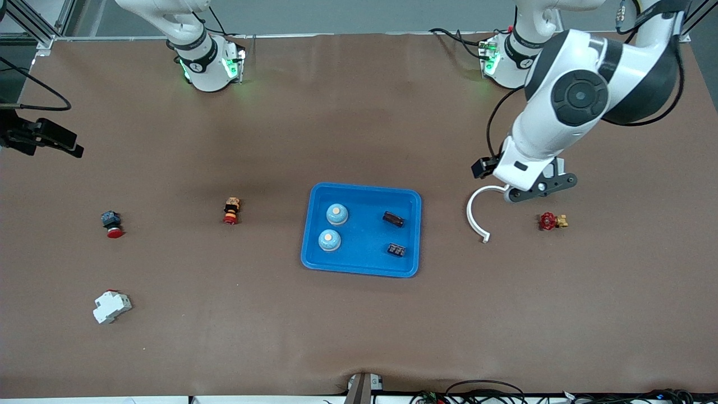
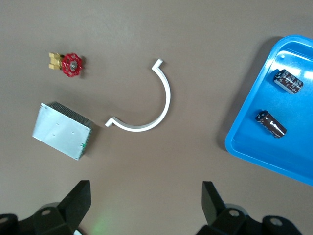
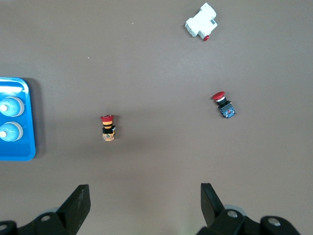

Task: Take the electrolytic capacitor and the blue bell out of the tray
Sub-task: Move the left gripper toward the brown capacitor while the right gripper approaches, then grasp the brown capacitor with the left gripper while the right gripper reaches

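Note:
A blue tray (image 1: 364, 269) sits mid-table. In it are two pale blue bells (image 1: 337, 213) (image 1: 329, 240) and two dark capacitors (image 1: 393, 219) (image 1: 396, 249). The capacitors also show in the left wrist view (image 2: 288, 81) (image 2: 270, 123), and the bells in the right wrist view (image 3: 11, 105) (image 3: 10, 131). My left gripper (image 1: 539, 187) (image 2: 146, 205) is open and empty, over bare table toward the left arm's end of the tray. My right gripper (image 3: 145, 205) is open and empty over bare table toward the right arm's end. It is at the left edge of the front view.
A white curved clip (image 1: 474, 216), a red valve (image 1: 552, 221) and a silver box (image 2: 62, 129) lie under the left gripper's area. An orange push button (image 1: 231, 210), a blue and red button (image 1: 111, 223) and a white breaker (image 1: 111, 307) lie toward the right arm's end.

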`<state>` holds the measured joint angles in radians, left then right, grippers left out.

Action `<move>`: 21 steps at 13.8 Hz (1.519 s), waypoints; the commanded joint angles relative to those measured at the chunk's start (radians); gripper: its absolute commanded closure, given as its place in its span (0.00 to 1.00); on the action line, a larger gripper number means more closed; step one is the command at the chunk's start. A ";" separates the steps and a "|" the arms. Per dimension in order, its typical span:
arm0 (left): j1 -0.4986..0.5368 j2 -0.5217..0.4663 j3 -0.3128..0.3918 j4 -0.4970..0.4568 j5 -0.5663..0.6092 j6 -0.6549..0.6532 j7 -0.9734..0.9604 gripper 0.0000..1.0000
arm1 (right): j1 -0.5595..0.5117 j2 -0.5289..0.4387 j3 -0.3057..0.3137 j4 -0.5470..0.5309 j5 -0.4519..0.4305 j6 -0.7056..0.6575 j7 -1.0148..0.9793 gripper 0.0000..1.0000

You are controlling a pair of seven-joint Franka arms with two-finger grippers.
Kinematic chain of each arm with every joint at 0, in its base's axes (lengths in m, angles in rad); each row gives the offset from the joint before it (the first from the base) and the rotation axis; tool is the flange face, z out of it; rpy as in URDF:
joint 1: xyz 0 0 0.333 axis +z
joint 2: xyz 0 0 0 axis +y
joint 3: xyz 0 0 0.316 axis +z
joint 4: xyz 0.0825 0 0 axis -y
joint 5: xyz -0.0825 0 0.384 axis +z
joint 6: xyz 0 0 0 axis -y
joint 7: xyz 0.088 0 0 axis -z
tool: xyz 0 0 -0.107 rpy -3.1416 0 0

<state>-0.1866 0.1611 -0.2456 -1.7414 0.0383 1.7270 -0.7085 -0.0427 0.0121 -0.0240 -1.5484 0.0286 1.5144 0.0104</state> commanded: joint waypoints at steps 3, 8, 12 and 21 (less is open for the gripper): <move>0.002 0.014 -0.050 -0.061 0.006 0.060 -0.106 0.00 | 0.067 0.038 0.006 0.024 0.007 0.049 0.000 0.00; -0.025 0.072 -0.080 -0.125 0.006 0.190 -0.262 0.00 | 0.203 0.164 0.006 0.037 0.002 0.102 0.014 0.00; -0.065 0.167 -0.078 -0.125 0.009 0.288 -0.396 0.00 | 0.309 0.200 0.007 0.024 0.011 0.159 0.184 0.00; -0.139 0.337 -0.078 -0.115 0.018 0.506 -0.678 0.00 | 0.547 0.341 0.007 0.016 0.069 0.351 0.559 0.00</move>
<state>-0.3154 0.4659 -0.3214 -1.8698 0.0383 2.1880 -1.3081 0.4672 0.3184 -0.0069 -1.5432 0.0746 1.8258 0.5431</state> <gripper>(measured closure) 0.000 0.000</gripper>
